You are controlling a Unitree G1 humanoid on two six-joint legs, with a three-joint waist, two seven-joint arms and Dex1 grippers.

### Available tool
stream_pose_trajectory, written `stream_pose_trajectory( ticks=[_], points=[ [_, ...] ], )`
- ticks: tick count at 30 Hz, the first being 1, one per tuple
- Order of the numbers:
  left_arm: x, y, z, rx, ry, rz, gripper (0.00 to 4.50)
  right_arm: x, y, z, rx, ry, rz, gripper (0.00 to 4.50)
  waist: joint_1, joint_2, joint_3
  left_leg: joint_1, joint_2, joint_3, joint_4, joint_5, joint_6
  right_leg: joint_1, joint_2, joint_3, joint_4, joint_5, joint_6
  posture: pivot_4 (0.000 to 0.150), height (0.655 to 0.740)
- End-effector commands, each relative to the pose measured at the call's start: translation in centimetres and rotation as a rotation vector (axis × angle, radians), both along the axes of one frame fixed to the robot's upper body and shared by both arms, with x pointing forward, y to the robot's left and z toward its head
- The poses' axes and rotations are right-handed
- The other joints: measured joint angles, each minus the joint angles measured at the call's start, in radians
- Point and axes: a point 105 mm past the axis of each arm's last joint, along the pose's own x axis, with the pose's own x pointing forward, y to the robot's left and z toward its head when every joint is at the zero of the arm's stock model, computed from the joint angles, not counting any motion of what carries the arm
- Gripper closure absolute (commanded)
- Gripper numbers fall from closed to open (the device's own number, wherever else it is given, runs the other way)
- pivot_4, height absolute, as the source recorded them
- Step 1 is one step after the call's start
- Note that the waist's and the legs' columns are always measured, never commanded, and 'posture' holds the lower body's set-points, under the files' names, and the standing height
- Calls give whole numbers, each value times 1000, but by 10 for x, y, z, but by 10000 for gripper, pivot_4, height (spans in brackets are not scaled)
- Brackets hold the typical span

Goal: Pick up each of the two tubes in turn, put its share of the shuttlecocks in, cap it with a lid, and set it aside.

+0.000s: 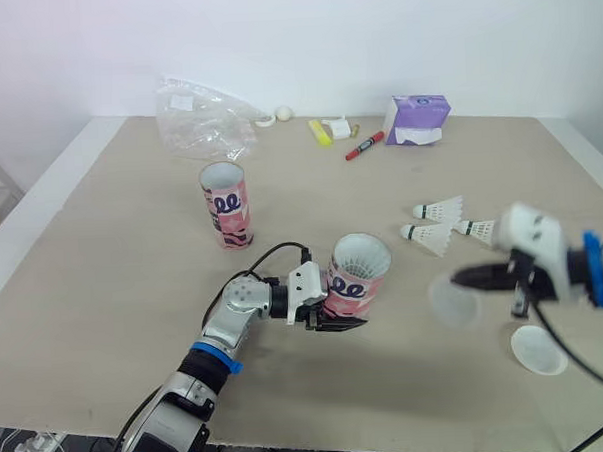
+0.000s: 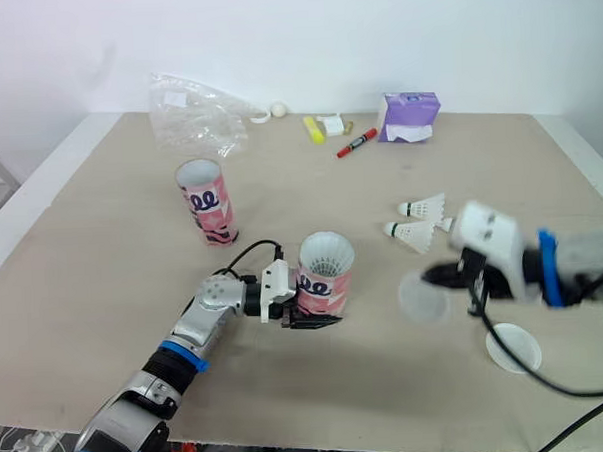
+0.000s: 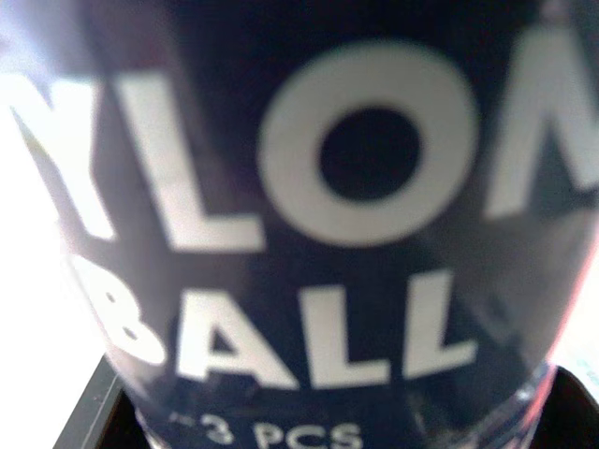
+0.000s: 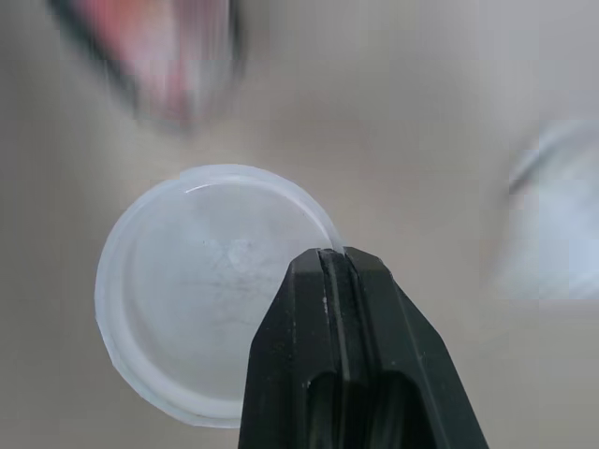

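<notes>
Now the left fingers (image 1: 341,324) clamp the tilted tube (image 1: 356,282), and just to that tube's right the right fingers (image 4: 342,374) pinch a lid (image 4: 187,299) by its rim alone (a thin hold), so pressing it on off-centre could pop it loose.

Beige table (image 1: 113,254) with a white rim; plain white wall (image 1: 373,33) behind; even, soft light

Bright, even diffuse light; soft shadows on table (image 1: 103,275). Blur on right gripper (image 1: 456,277) and lid (image 1: 453,303); tube (image 3: 309,234) label out of focus.
</notes>
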Motion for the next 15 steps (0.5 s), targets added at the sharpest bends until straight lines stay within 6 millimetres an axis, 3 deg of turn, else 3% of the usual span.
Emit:
stream_pose_trajectory(
  ticks=[1, 4, 9, 15],
  points=[
    [-5, -1, -14, 48, 53, -14, 16406, -4, 25, 35, 20, -88, 123, 44735, 0, 0, 0, 0, 0, -1, 0, 0, 0, 1, 0, -1, 0, 0, 0, 1500, 7400],
    [-4, -1, -15, 64, 41, -14, 16406, -4, 51, 52, 38, -137, 218, 44735, 0, 1, 0, 0, 0, -2, 0, 0, 0, 1, -1, -1, 0, -1, -1, 1500, 7400],
    [-3, -1, -17, 75, 39, -8, 16406, 1, 83, 52, 42, -143, 307, 44735, 0, 0, 0, -1, -1, -3, 1, 0, 0, 1, -2, -2, 0, -2, -3, 1500, 7400],
    [-2, 0, -18, 80, 39, 1, 16406, 13, 91, 42, -1, -145, 329, 44735, 0, 0, 0, -2, -2, -4, 1, 0, 0, 1, -4, -3, 0, 0, -1, 1500, 7400]
  ],
)
